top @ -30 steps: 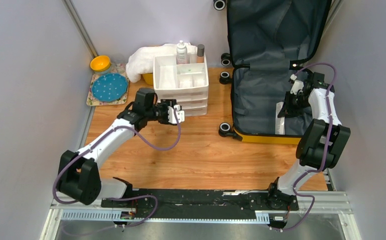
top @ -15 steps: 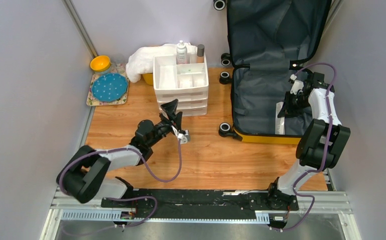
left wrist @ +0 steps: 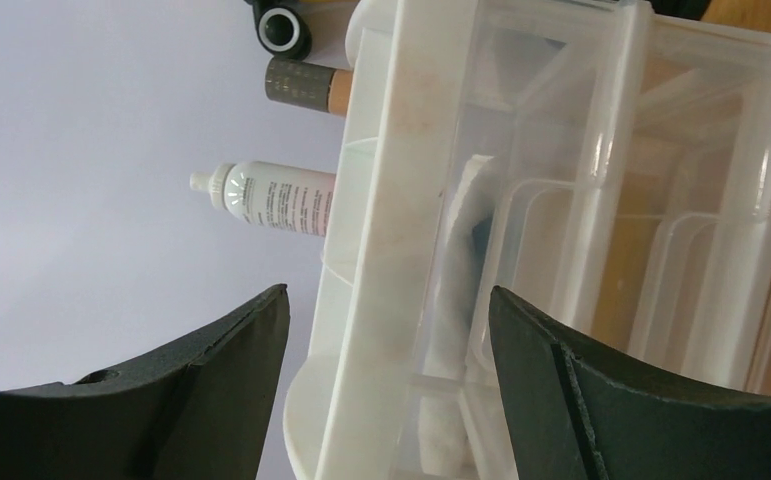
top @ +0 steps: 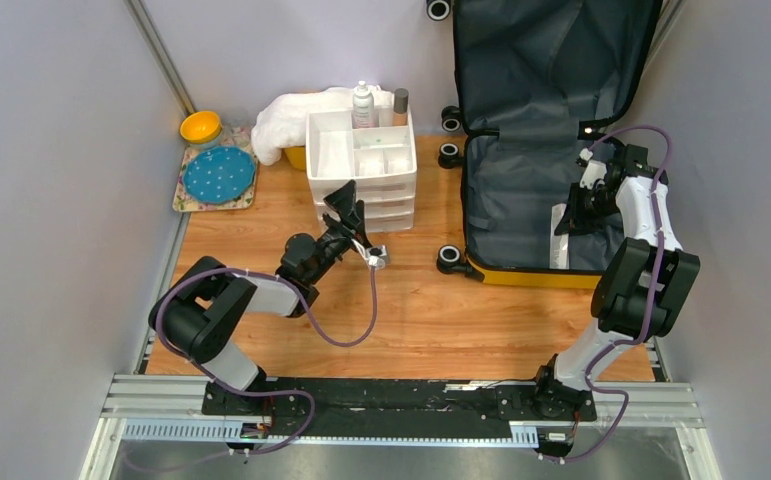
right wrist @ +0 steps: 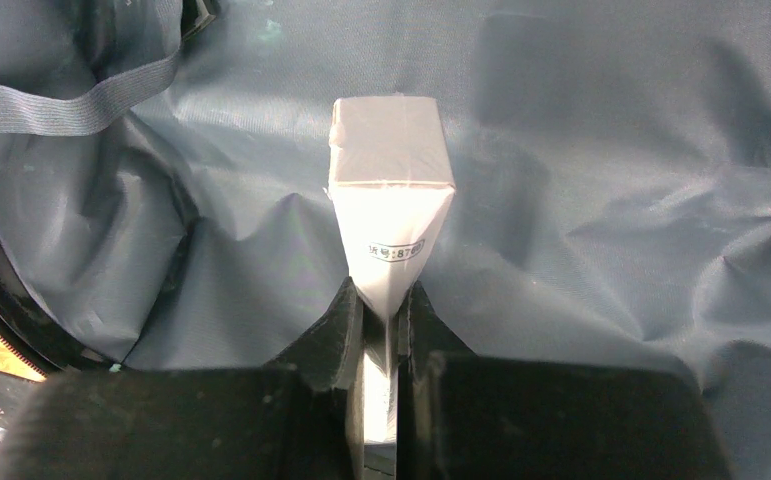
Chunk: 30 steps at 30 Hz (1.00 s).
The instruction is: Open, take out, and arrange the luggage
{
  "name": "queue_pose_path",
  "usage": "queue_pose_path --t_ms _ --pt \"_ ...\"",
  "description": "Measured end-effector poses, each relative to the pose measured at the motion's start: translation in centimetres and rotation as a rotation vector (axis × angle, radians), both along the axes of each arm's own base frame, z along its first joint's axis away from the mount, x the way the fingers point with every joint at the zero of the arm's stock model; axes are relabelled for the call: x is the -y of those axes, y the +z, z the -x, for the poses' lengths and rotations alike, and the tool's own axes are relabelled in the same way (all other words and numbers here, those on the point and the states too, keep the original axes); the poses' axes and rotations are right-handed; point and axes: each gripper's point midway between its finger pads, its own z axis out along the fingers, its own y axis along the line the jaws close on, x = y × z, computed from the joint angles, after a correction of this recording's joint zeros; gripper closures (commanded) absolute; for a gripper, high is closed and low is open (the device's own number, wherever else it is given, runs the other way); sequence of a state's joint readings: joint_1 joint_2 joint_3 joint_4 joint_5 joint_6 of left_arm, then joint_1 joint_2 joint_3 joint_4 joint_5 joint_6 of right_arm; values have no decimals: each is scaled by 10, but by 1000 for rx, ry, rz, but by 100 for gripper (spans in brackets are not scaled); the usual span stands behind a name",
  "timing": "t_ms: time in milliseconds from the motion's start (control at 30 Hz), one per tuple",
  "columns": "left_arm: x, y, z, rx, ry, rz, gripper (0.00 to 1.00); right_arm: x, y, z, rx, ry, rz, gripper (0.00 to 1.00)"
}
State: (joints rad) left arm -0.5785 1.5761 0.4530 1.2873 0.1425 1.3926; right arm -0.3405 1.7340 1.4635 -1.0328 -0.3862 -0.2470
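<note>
The yellow suitcase (top: 531, 274) lies open at the back right, its lid leaning on the wall and its grey lining (right wrist: 601, 200) showing. My right gripper (top: 568, 222) is inside the lower half, shut on a white plastic packet (right wrist: 391, 190) with a printed label; the packet also shows in the top view (top: 559, 238). My left gripper (top: 349, 197) is open and empty, tilted upward just in front of the white drawer organiser (top: 361, 170). In the left wrist view the open gripper (left wrist: 389, 292) frames the organiser's translucent drawers (left wrist: 561, 200).
A white bottle (top: 363, 104) and a brown tube (top: 400, 103) stand in the organiser's top tray. A white towel (top: 281, 120) lies over a yellow tub (top: 296, 157). A yellow bowl (top: 201, 126) and blue plate (top: 218, 173) sit on a mat at the back left.
My left arm has moved up a little, and its gripper now tilts up facing the organiser. The right arm and its packet have not moved.
</note>
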Motion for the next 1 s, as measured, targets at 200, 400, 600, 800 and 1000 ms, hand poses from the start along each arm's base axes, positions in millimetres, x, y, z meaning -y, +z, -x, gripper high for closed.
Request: queue_pose_path --t_ms 200,400,600,800,1000 --pt "-1 7 -17 41 36 -12 19 0 0 0 0 0 0 100" --pt "1 7 -24 52 41 -26 19 0 0 0 -1 -1 0 100" --pt "4 3 -21 48 19 -32 18 0 0 0 -1 -1 -1 100" --pt "4 -9 -16 25 3 -50 18 0 0 0 -1 -1 0 100" --pt "4 -25 -24 12 15 -91 18 0 -1 0 -6 -1 -2 100"
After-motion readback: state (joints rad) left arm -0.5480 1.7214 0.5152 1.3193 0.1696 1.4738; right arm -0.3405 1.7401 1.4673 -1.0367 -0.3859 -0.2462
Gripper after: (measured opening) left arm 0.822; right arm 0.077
